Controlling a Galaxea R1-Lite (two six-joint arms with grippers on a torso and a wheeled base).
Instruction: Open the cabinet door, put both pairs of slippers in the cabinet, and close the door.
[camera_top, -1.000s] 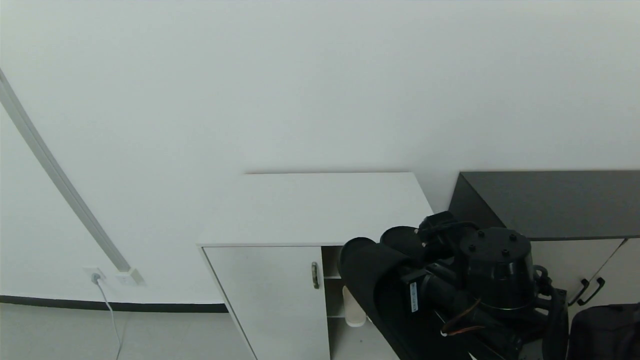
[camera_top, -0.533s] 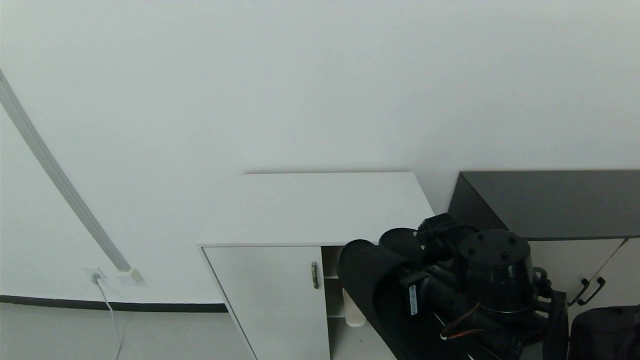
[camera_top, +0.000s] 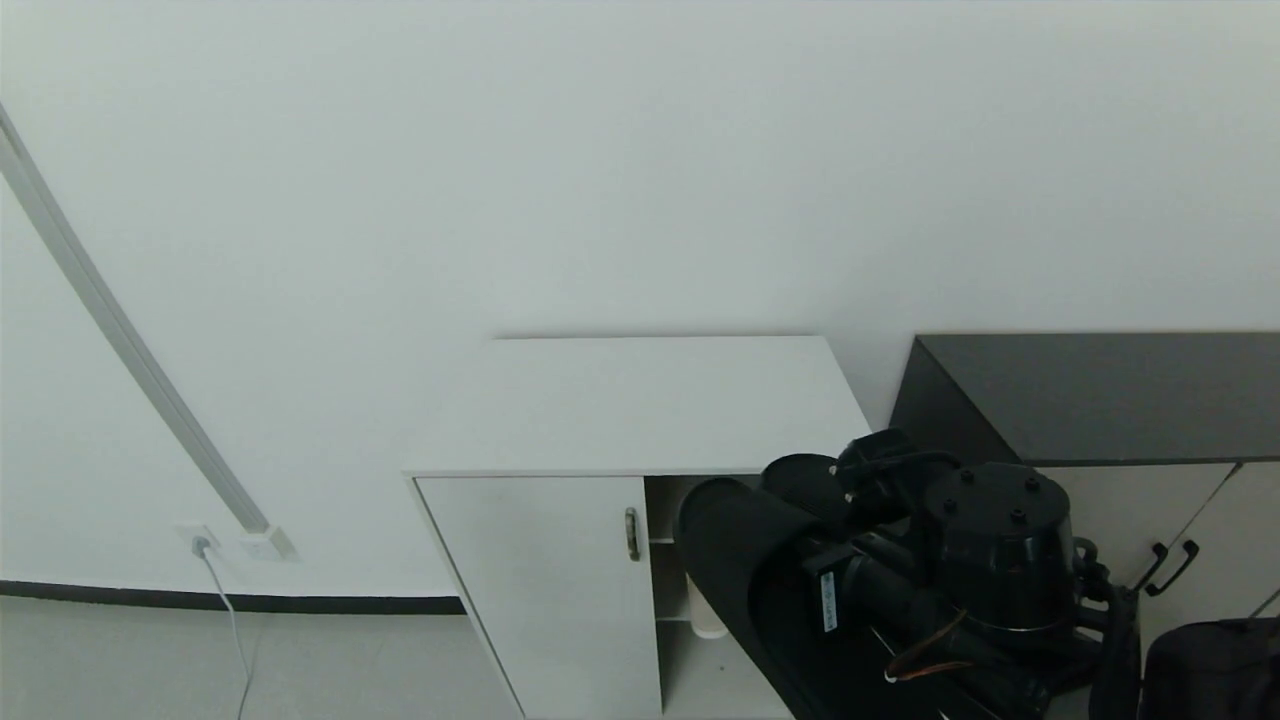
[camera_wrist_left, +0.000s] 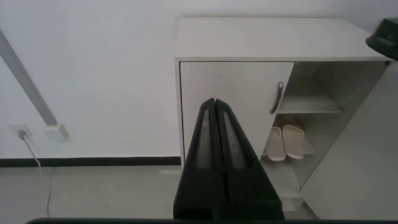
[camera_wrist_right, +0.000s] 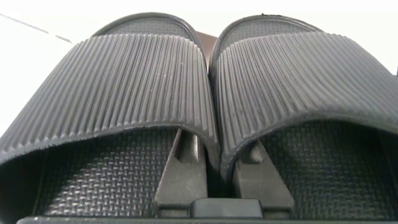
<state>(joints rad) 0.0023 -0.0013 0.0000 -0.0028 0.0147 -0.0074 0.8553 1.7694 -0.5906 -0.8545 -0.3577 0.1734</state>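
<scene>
Right gripper (camera_wrist_right: 216, 167) is clamped on the black slippers (camera_top: 738, 545) at the cabinet's (camera_top: 640, 400) open right side. The beige slippers (camera_wrist_left: 285, 142) seem already shelved. Left gripper (camera_wrist_left: 214, 111) is together. Next, place the black pair on a free shelf.

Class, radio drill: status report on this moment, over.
Left gripper shut, empty. Right gripper shut on black slippers. Beige slippers already inside cabinet, right side open. Opening looks unobstructed.

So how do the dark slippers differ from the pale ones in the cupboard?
The black slippers are dark and clamped in the right tool, outside the cabinet. The beige slippers are pale and lie loose inside it. In both pairs, the two slippers sit side by side.
</scene>
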